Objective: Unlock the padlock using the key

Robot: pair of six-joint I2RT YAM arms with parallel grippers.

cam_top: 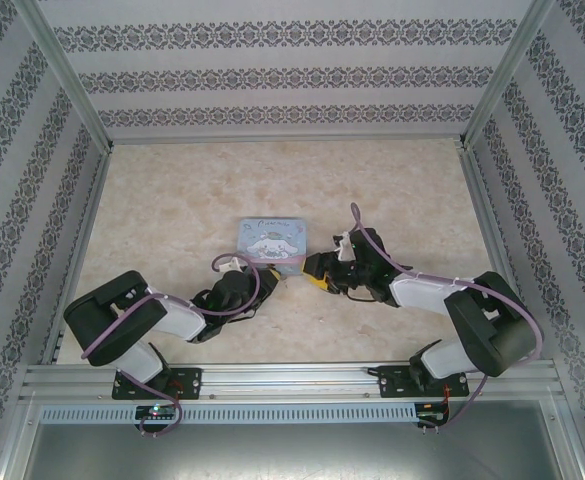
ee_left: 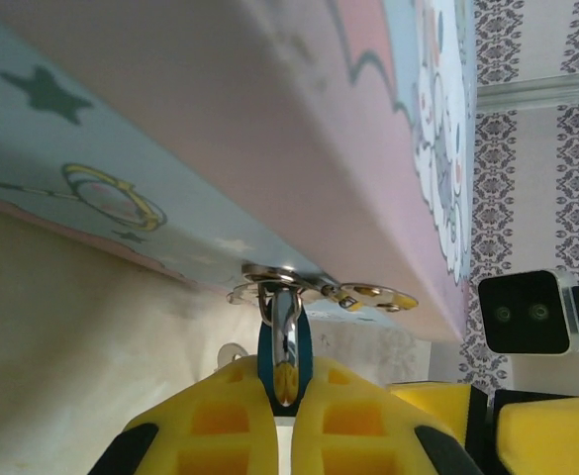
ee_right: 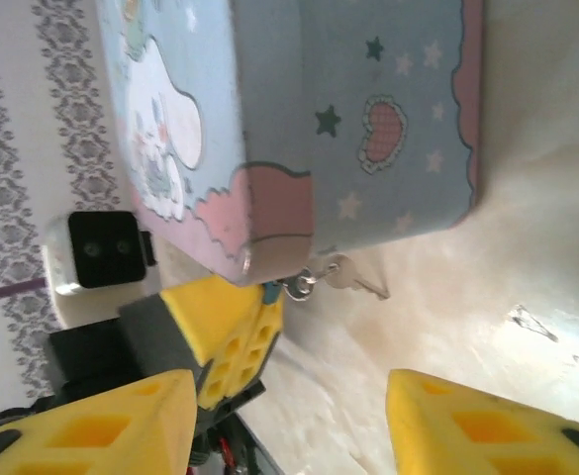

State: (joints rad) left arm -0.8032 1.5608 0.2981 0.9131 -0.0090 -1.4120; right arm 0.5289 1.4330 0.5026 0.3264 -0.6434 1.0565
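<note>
Yellow pads of the left gripper (ee_left: pixel 284 384) are pinched shut on the tiny blue-bodied padlock with a steel shackle (ee_left: pixel 285 346), hanging at the hasp of the pale blue cartoon-printed tin (ee_left: pixel 269 129). Right gripper (ee_right: pixel 289 406) gapes wide, holding nothing. The small silver key (ee_right: pixel 353 279) sits just beside the lock. Risk: an off-centre pinch skews the key or knocks it away; the tin may slide.

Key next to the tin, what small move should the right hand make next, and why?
Probably ease the right hand forward and close on the key. Its jaws stand open and empty, the key lies untouched beside the tin's corner, and the left hand is clamped on the padlock.
</note>
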